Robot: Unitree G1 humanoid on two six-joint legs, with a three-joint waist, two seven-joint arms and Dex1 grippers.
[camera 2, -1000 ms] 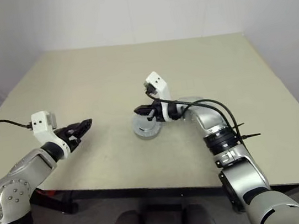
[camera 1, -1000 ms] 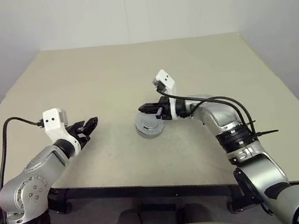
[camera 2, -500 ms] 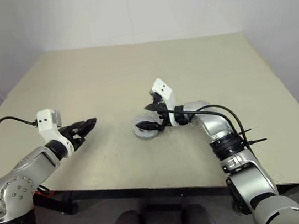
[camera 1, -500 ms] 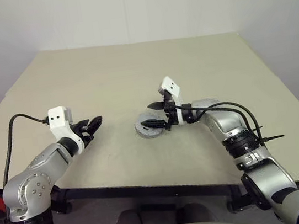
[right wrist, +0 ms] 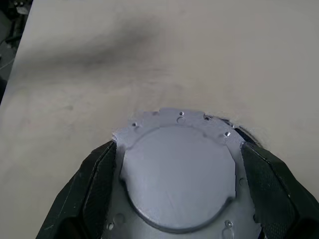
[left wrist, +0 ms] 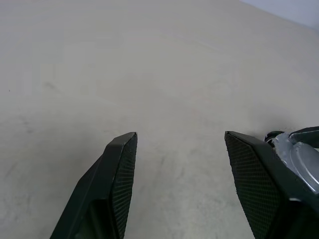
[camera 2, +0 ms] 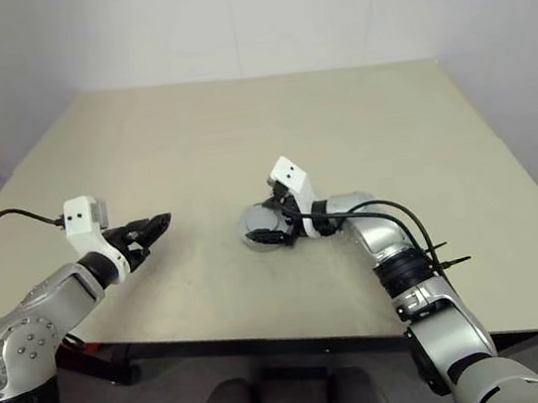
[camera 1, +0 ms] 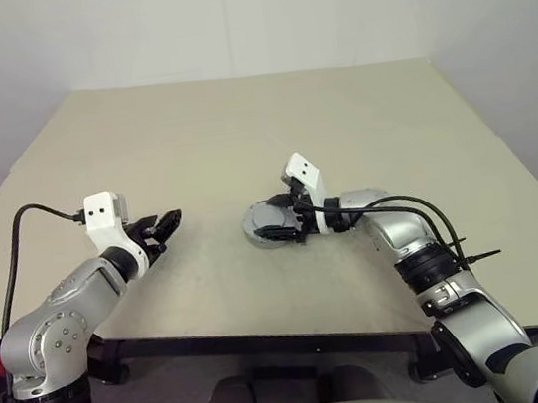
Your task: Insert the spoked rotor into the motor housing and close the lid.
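The left gripper [left wrist: 177,149] has its two black fingers [left wrist: 119,174] spread apart over bare beige table [left wrist: 149,64]. Nothing lies between them. Just past one finger's outer edge sits a grey lid [left wrist: 301,159], with a dark fingertip of the right gripper [left wrist: 299,135] on it.

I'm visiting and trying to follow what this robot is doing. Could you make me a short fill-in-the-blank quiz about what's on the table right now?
1. The round grey lid lies between the fingers of the ____ gripper.
2. That gripper's jaws stand ____, one on each side of the lid.
3. The left gripper holds ____.
4. Everything rests on a beige ____.

Missing words: right; open; nothing; table
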